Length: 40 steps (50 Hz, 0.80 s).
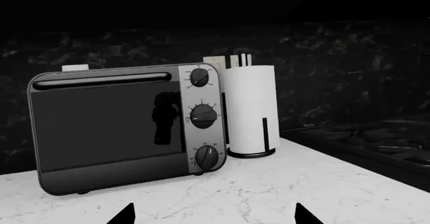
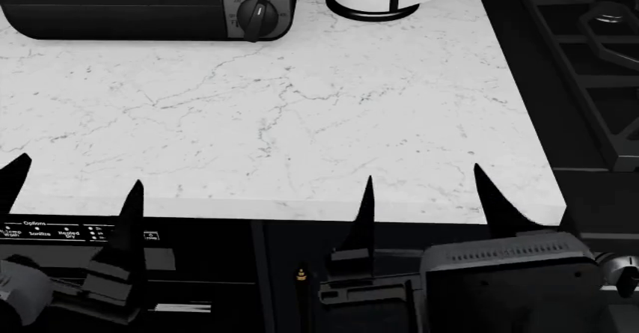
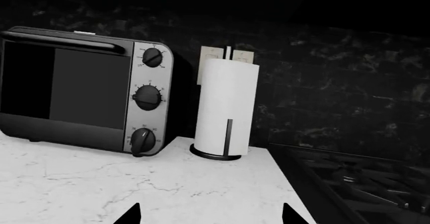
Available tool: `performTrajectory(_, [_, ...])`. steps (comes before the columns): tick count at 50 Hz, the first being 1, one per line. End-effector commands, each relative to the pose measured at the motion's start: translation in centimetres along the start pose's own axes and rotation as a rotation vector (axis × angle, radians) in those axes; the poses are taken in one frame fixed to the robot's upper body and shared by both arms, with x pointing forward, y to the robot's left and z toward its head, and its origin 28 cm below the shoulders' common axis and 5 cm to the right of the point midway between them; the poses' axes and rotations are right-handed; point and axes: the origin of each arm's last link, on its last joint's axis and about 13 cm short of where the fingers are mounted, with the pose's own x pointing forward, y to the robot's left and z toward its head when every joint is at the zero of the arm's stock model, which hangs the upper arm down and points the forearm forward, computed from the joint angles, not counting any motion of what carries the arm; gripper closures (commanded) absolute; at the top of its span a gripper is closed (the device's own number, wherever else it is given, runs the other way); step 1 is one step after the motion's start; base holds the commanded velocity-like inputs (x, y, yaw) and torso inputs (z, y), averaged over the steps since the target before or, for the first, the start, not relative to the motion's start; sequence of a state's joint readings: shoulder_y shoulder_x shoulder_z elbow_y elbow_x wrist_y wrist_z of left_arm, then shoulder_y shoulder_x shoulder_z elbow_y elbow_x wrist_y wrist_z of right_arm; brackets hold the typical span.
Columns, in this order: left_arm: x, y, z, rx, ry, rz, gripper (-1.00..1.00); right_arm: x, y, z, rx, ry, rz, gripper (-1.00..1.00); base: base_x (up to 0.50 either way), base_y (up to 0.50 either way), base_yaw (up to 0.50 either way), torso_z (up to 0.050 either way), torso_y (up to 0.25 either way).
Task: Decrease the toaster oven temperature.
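left hand: the left hand hangs at the near edge of the worktop, its two dark fingers spread wide and holding nothing.
toaster oven: the toaster oven sits at the back left of the worktop, well apart from both hands, its silver panel on the side nearest the paper-towel roll.
knobs: three black knobs run down that panel; which is the temperature knob i cannot read for sure, but the bottom knob carries multi-digit marks and seems the likeliest.
right hand: the right hand also waits at the worktop's near edge, fingers wide apart, empty.
range: dark grates lie just past the worktop's right end.
step in hand: the approach looks not yet begun.
next move: i judge a hand must reach across, narrow onto the knob's grip ridge squarely, then turn it toward the lower numbers.
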<state>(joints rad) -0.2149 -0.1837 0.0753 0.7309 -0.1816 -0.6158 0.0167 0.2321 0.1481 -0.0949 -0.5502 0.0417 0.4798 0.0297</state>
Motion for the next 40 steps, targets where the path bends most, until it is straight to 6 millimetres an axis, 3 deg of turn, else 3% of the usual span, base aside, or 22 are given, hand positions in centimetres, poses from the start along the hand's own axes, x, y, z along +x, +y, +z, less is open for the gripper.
performTrajectory(1, [-2.8, -2.0, 3.5, 0.01, 0.08, -0.323, -1.0, 2.8, -0.4, 5.5, -0.003, -0.017, 0.076, -1.0, 0.0, 0.0, 0.0, 0.0, 0.0])
performTrajectory(11, [-6.4, -4.0, 3.4, -0.03, 0.147, -0.512, -1.0, 6.2, 0.1, 6.6, 0.075, 0.079, 0.157, -1.0, 0.0, 0.0, 0.0, 0.0, 0.0])
performTrajectory(21, [-8.2, -4.4, 2.7, -0.022, 0.171, -0.667, -1.0, 8.6, 1.0, 8.1, 0.083, 0.122, 0.154, -1.0, 0.0, 0.0, 0.0, 0.0, 0.0])
performTrajectory(30, [-9.2, -4.7, 2.5, -0.039, 0.18, -0.758, -1.0, 9.6, 2.4, 8.0, 0.157, 0.182, 0.148, -1.0, 0.0, 0.0, 0.0, 0.0, 0.0])
performTrajectory(31, [-9.2, -4.8, 2.5, -0.039, 0.18, -0.758, -1.0, 9.7, 2.5, 7.8, 0.155, 0.193, 0.088, -1.0, 0.0, 0.0, 0.0, 0.0, 0.0])
performTrajectory(40, [-9.6, -5.0, 2.3, -0.036, 0.177, -0.765, -1.0, 9.9, 3.1, 6.6, 0.22, 0.227, 0.113, -1.0, 0.0, 0.02, 0.0, 0.0, 0.0])
